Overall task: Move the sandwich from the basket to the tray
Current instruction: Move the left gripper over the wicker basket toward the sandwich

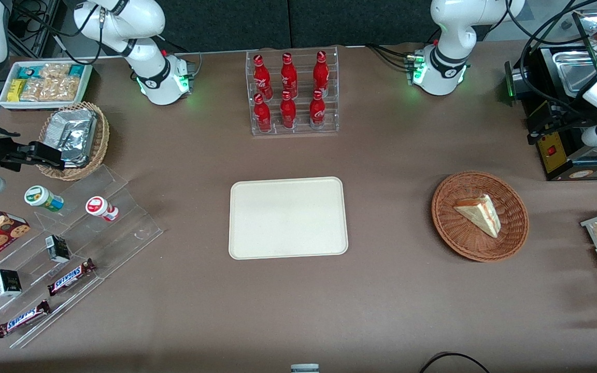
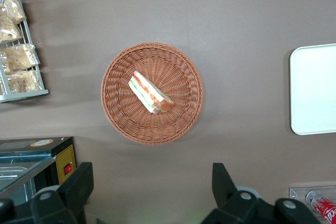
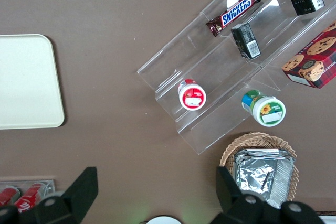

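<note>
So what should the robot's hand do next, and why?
Probably come down over the sandwich. It lies alone in the basket, untouched, and the tray holds nothing yet. The hand is open and high above the table beside the basket, so lowering onto the wedge seems the first step.

The working arm is built of glossy white rounded segments, joined by a black collar on which a small white mark is printed. Green light is given off at its round base, and a bundle of black cables is plugged into the side there. The gripper is fitted with two matte black, wedge-shaped fingers (set wide apart), mounted on black blocks in which round grey screw heads are seated.
</note>
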Motion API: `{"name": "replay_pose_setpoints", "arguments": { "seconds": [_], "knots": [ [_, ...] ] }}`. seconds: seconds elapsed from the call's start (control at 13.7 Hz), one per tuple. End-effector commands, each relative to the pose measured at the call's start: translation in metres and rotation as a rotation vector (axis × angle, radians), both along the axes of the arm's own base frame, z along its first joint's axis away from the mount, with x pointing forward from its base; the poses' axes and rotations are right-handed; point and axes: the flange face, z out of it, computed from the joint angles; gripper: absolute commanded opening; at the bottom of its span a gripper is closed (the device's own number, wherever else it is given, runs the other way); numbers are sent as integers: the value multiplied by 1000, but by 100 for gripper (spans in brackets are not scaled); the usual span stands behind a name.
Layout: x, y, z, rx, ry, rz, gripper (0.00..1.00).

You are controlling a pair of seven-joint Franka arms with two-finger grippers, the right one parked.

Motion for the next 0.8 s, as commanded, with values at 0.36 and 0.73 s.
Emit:
{"name": "replay_pose_setpoints", "arguments": {
  "seconds": [0.36,0.73],
  "knots": [
    [10,26,-36,3,106,245,100],
    [47,29,-128,43,191,632,100]
  ]
}}
